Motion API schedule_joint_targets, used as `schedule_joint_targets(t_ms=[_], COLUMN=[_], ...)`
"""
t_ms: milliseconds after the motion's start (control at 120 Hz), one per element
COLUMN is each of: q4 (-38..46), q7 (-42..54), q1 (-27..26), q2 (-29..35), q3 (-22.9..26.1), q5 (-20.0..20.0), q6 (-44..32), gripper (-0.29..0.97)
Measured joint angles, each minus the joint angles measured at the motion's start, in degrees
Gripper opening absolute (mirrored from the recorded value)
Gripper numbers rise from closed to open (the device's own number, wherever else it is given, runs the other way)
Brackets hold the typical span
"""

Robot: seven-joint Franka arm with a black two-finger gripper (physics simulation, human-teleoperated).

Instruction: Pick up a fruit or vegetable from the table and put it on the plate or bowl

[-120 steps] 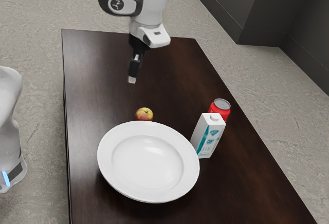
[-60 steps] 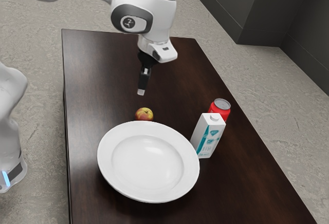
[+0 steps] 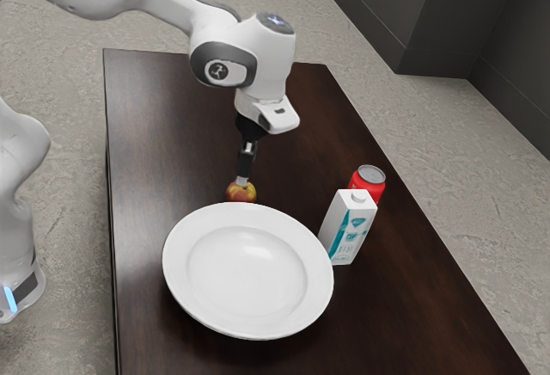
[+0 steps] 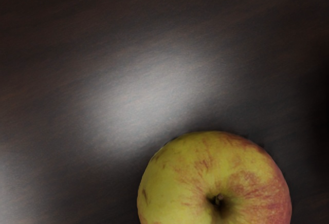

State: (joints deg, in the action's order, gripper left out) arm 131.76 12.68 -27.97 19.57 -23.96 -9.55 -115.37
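Observation:
A small red-yellow apple (image 3: pixel 241 193) lies on the dark wooden table (image 3: pixel 163 126), just behind the far rim of a large white plate (image 3: pixel 247 269). My gripper (image 3: pixel 244 175) points straight down right over the apple, open, with its fingertips level with the apple's top and nothing held. In the wrist view the apple (image 4: pixel 216 180) is close under my hand, stem dimple up, resting on the tabletop (image 4: pixel 128 80).
A white and teal carton (image 3: pixel 347 226) stands by the plate's edge on the exterior view's right. A red soda can (image 3: pixel 368 182) stands just behind it. The table's near edge on the exterior view's left runs close to the plate.
My arm has come down and toward the exterior view's right, from high above the table to just over the apple. The apple, plate, carton and can have not moved.

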Motion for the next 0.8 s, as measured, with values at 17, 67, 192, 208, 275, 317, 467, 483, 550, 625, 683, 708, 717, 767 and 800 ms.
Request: schedule_joint_targets(t_ms=[17, 67, 192, 208, 275, 317, 467, 483, 550, 625, 683, 708, 717, 767, 800], q4=[0.10, 0.50, 1.56, 1.59, 1.67, 1.72, 1.76, 1.76, 1.77, 1.75, 1.76, 1.76, 1.76, 1.73, 1.71], q7=[-0.02, -0.07, -0.17, -0.18, -0.23, -0.26, -0.34, -0.35, -0.38, -0.41, -0.43, -0.44, -0.44, -0.46, -0.49], q1=[-0.18, -0.49, -0.82, -0.96, -1.84, -2.25, -3.06, -3.13, -3.26, -3.28, -3.22, -3.24, -3.26, -3.28, -3.27], q2=[-0.04, -0.13, -0.74, -0.80, -0.91, -0.94, -1.39, -1.51, -2.16, -3.07, -3.46, -3.70, -3.78, -4.10, -4.19], q3=[-0.01, -0.41, -1.05, -1.13, -1.87, -2.32, -2.79, -2.80, -2.83, -2.84, -2.84, -3.02, -3.12, -3.51, -3.65], q5=[0.11, 0.35, 0.71, 0.74, 0.82, 0.85, 0.91, 0.91, 1.00, 1.47, 1.72, 1.80, 1.84, 2.28, 2.46], q6=[-0.19, -0.69, -1.44, -1.51, -1.76, -1.89, -2.22, -2.25, -2.34, -2.41, -2.45, -2.46, -2.47, -2.49, -2.51], gripper=[0.66, 0.66, 0.66, 0.66, 0.66, 0.66, 0.66, 0.66, 0.66, 0.66, 0.65, 0.62, 0.61, 0.51, 0.46])
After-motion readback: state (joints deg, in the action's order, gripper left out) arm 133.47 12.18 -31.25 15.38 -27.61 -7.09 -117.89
